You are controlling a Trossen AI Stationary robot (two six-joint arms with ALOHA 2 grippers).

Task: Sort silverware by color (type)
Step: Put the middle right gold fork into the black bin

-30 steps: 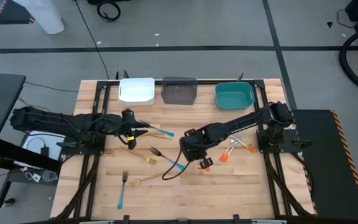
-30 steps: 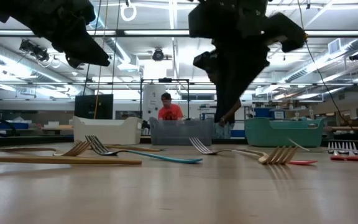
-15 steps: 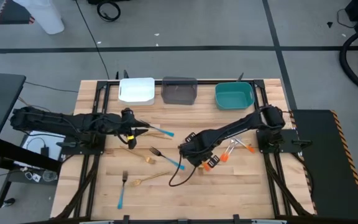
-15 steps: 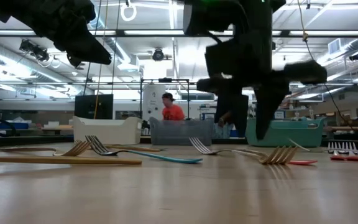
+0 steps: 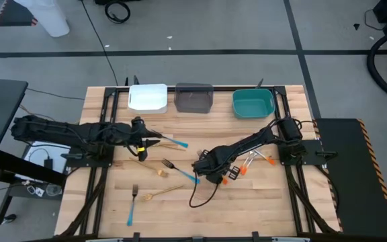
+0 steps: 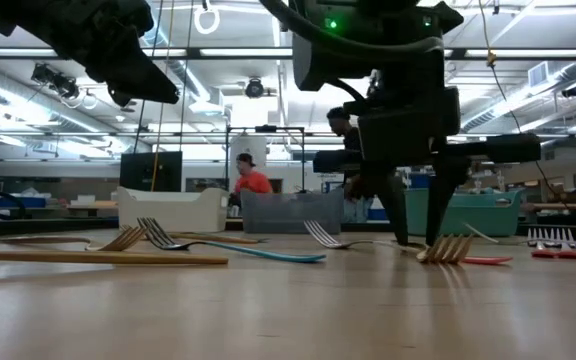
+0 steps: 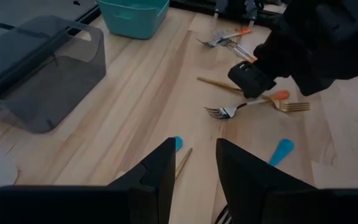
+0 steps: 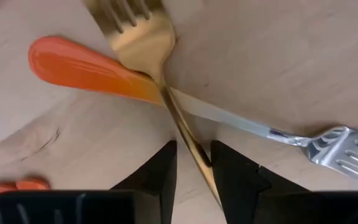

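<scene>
My right gripper points down, open, at mid-table. Its fingertips stand low on either side of a gold fork's handle; whether they touch it I cannot tell. This gold fork lies across an orange-handled silver fork. Blue-handled forks, another gold fork and more orange-handled ones lie flat on the table. My left gripper waits open, raised over the table's left part, with nothing between its fingers.
A white bin, a grey bin and a teal bin stand in a row along the table's far edge. A blue handle and a gold stick lie just ahead of the left gripper. People stand in the room beyond the table.
My right gripper has gone down to the table over the crossed gold and orange-handled forks, rolling about its own axis on the way. The forks have stayed where they were.
</scene>
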